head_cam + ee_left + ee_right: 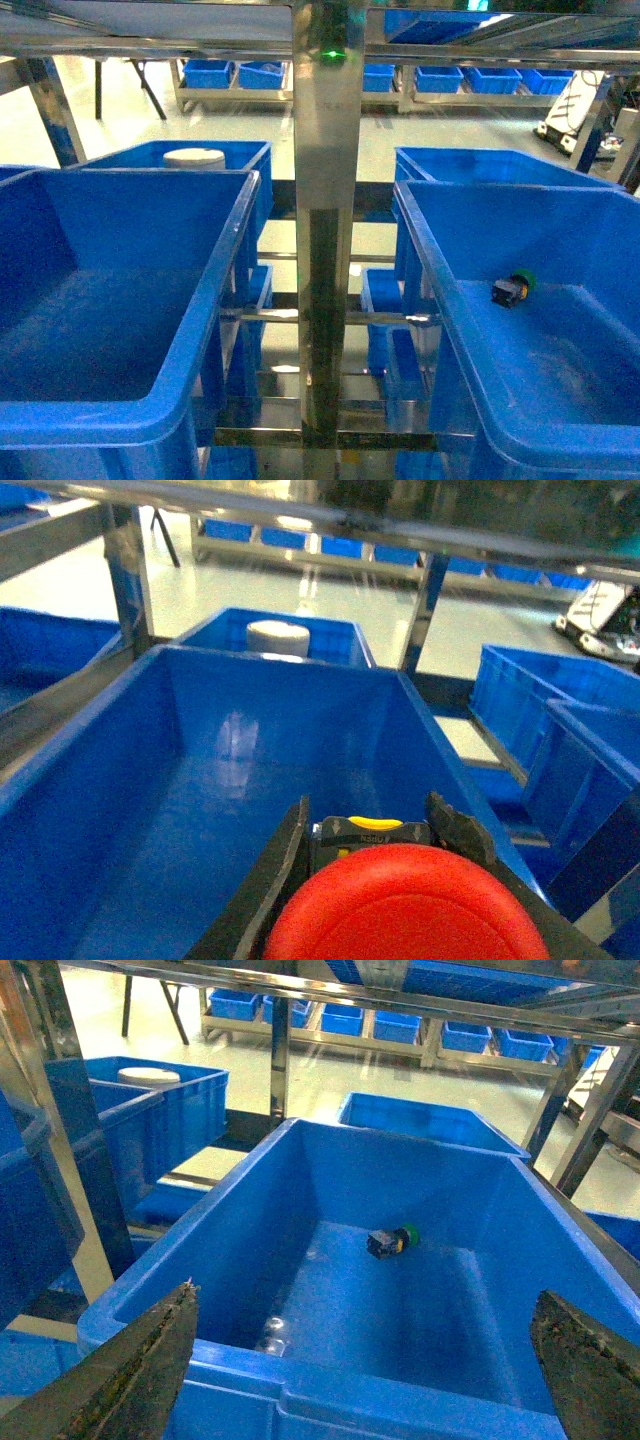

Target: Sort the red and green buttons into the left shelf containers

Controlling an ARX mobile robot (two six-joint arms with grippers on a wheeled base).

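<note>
Steel shelving (322, 200) carries two near blue bins, with more bins racked across the far floor. A red button (405, 905) is held between the closed fingers of the left gripper (375, 855) above the left bin (160, 670), so placing appears to be in hand; a release over its floor would be called for next. A green button (392, 1241) lies in the right bin (400, 1405), before the right gripper (365, 1360), spread wide. Writing on the red button's body cannot be read.

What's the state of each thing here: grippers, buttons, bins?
Left gripper: shut on the red button, above the left bin.
Right gripper: open, empty, at the right bin.
Green button: lying on its side on the right bin's floor.
Left bin: no buttons seen inside.
</note>
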